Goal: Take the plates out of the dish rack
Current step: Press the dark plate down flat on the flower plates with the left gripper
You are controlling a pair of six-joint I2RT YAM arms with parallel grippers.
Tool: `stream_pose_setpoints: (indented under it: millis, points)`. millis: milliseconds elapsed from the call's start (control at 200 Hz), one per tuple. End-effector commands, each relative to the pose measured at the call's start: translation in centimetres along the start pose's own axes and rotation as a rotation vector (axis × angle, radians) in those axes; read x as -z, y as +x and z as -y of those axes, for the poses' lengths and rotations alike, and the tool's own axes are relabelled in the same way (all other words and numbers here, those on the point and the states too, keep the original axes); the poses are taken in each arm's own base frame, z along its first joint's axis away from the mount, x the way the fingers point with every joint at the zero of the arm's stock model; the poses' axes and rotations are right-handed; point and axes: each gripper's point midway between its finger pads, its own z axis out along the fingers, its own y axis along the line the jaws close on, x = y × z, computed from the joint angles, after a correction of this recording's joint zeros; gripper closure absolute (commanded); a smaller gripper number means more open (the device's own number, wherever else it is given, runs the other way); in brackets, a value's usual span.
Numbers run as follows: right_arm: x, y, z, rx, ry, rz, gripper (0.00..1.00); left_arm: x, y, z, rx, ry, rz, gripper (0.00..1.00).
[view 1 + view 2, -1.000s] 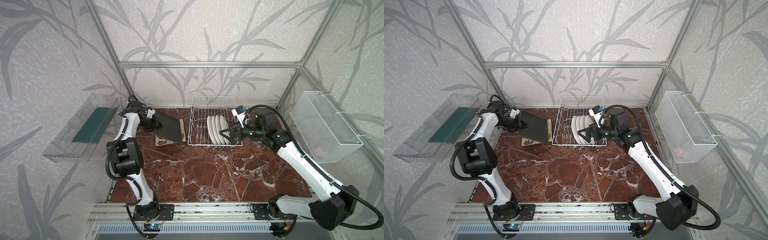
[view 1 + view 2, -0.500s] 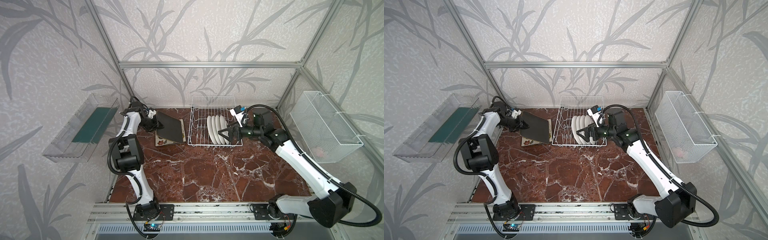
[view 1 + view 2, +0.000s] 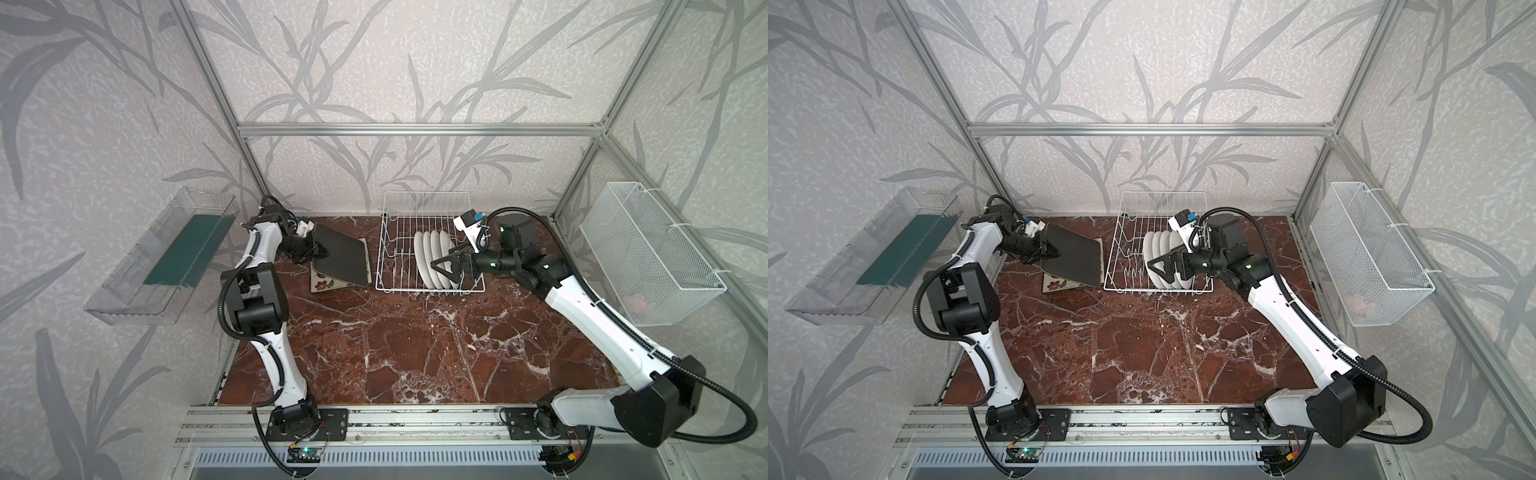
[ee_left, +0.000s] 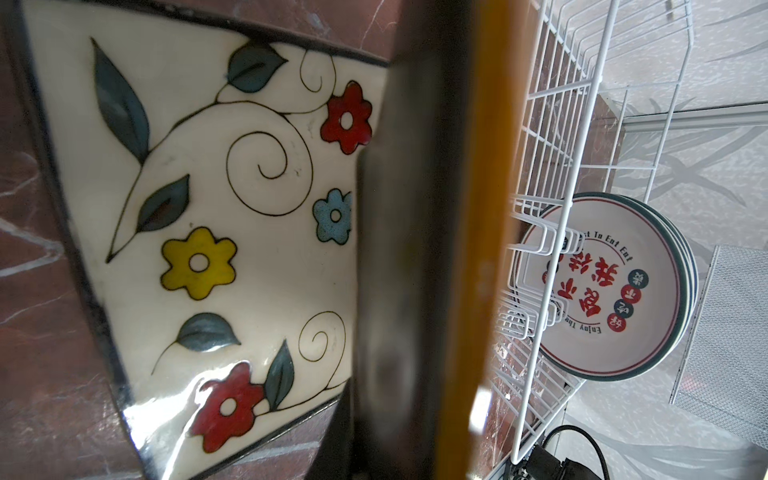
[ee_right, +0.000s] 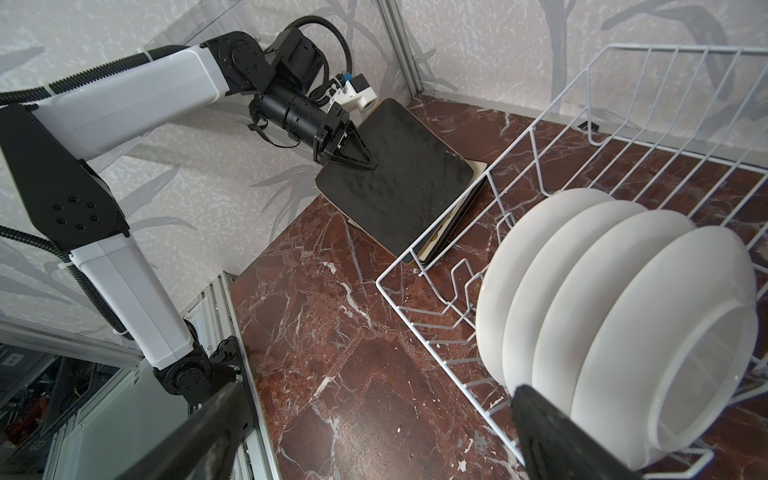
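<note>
The dish rack (image 3: 426, 193) is the biggest thing here. Inside it, at the end by the right arm, four round white plates (image 3: 430, 259) stand on their edges in a row, thin rims up. Just beside the rack, on the other side, the left gripper (image 3: 318, 251) pinches a black square plate (image 3: 345, 253), tilted over a stack of square plates (image 3: 328, 286). So the right arm is nearer the white plates. The right gripper (image 3: 1165, 261) has its jaws spread wide, still well above the last white plate (image 5: 665, 353). One finger (image 5: 561, 436) shows in front of that plate's rim, so I think the rim is not between the fingers yet. A second ago this gripper was a bit farther from the plates, with its jaws just as wide. The black plate has hardly moved.
</note>
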Motion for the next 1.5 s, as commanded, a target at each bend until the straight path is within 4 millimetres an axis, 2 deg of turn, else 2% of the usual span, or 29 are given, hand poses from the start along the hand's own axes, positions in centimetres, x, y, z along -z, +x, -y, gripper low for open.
stream_pose_setpoints:
  millis: [0,540,660,1055,1494]
  points:
    - [0.2,-1.0,-0.8,0.028,-0.018,0.015,0.01,1.7,-1.1,2.0,-0.059,0.074,0.04,1.0]
    - [-0.6,-0.3,-1.0,0.038,-0.029,-0.037,0.01,0.2,-1.3,0.5,-0.023,0.077,0.004,0.98]
    - [-0.6,-0.5,-1.1,0.046,-0.028,-0.036,0.01,0.0,-1.1,0.0,-0.021,0.054,-0.002,0.94]
    - [-1.0,-0.5,-1.3,0.057,-0.034,-0.051,0.01,-0.5,-0.6,-1.1,-0.004,0.021,-0.023,0.71]
    - [-1.2,-0.3,-1.3,0.051,-0.026,-0.062,0.01,-1.1,-0.5,-3.1,0.034,-0.044,-0.047,0.68]
